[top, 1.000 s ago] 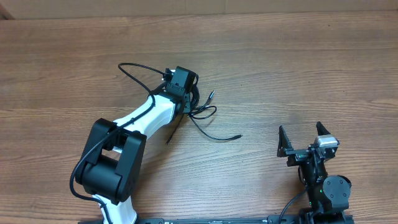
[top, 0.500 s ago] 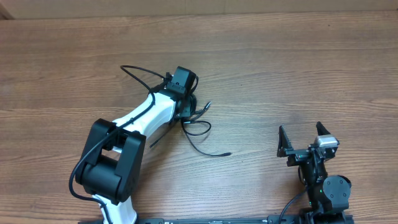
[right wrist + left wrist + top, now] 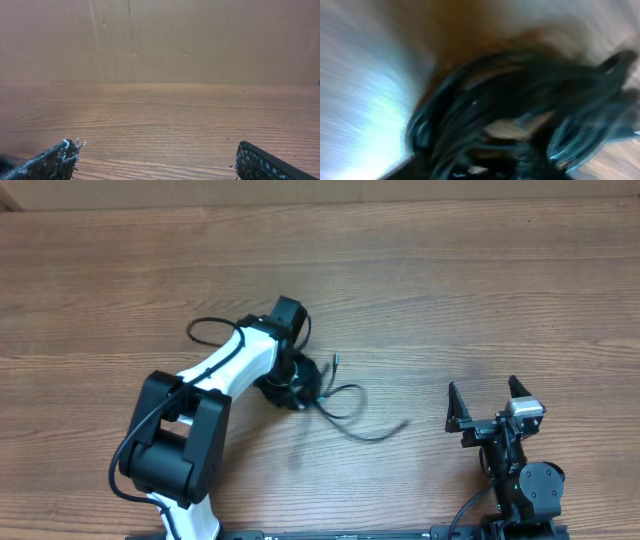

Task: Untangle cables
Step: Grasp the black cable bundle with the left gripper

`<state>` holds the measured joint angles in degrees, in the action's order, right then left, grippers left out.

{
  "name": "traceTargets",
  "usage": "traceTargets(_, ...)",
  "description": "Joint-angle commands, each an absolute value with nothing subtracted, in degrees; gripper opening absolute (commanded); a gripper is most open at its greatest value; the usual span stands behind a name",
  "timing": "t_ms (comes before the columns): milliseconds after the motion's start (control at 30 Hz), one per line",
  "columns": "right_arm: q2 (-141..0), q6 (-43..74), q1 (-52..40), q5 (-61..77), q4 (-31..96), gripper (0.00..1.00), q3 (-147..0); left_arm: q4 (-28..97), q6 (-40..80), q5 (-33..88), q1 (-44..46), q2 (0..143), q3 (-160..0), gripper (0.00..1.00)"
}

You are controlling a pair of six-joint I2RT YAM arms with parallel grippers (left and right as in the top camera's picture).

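Observation:
The thin black cables [image 3: 345, 402] lie tangled on the wooden table left of centre. One loop and a motion-blurred strand trail to the right, and a small plug [image 3: 336, 363] points up from the knot. My left gripper [image 3: 297, 385] is down in the dark knot of cables, and the overhead view hides its jaws. The left wrist view is badly smeared and gives only dark cable strands [image 3: 520, 100] close to the lens. My right gripper [image 3: 490, 398] stands open at the near right, far from the cables, with bare table between its fingertips [image 3: 62, 155].
The left arm's own thicker black cable [image 3: 205, 330] loops out to the left of its white link. A cardboard wall [image 3: 160, 40] stands beyond the table's far edge. The wooden tabletop [image 3: 480, 290] stretches to the right and back.
The left gripper has swung toward the near side, taking the knot with it. The loose strand and loop have whipped to the right and now blur. The right arm has not moved.

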<state>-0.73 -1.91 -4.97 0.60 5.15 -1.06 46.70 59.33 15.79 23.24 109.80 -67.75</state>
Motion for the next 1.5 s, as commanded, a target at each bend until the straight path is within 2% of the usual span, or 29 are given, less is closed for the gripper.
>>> traceTargets(0,-0.2,-1.8,-5.0,0.1,4.7,1.00,-0.4,47.9,64.8,33.5,24.6,111.2,-66.5,1.00)
traceTargets(100,-0.2,-1.8,-5.0,0.1,4.7,1.00,-0.4,48.2,52.0,37.3,24.3,111.2,-66.6,1.00)
traceTargets(367,-0.2,-1.8,-5.0,0.1,4.7,1.00,-0.4,49.8,31.7,34.9,23.5,109.4,-72.9,1.00)
traceTargets(500,-0.2,-1.8,-5.0,0.1,4.7,1.00,-0.4,54.3,25.1,26.7,23.5,107.2,-80.2,1.00)
traceTargets(633,-0.2,-1.8,-5.0,0.1,4.7,1.00,-0.4,61.7,23.6,5.3,24.1,104.7,-87.7,1.00)
traceTargets(800,-0.2,-1.8,-5.0,0.1,4.7,1.00,-0.4,61.8,11.5,1.5,24.2,104.9,-86.8,0.98)
traceTargets(1067,-0.2,-1.8,-5.0,0.1,4.7,1.00,-0.4,55.0,9.2,2.6,24.2,105.6,-77.5,0.86)
traceTargets(1233,-0.2,-1.8,-5.0,0.1,4.7,1.00,-0.4,49.8,9.2,7.6,24.4,105.6,-72.9,0.84)
traceTargets(1467,-0.2,-1.8,-5.0,0.1,4.7,1.00,-0.4,43.0,16.0,7.5,25.1,105.6,-66.7,0.62)
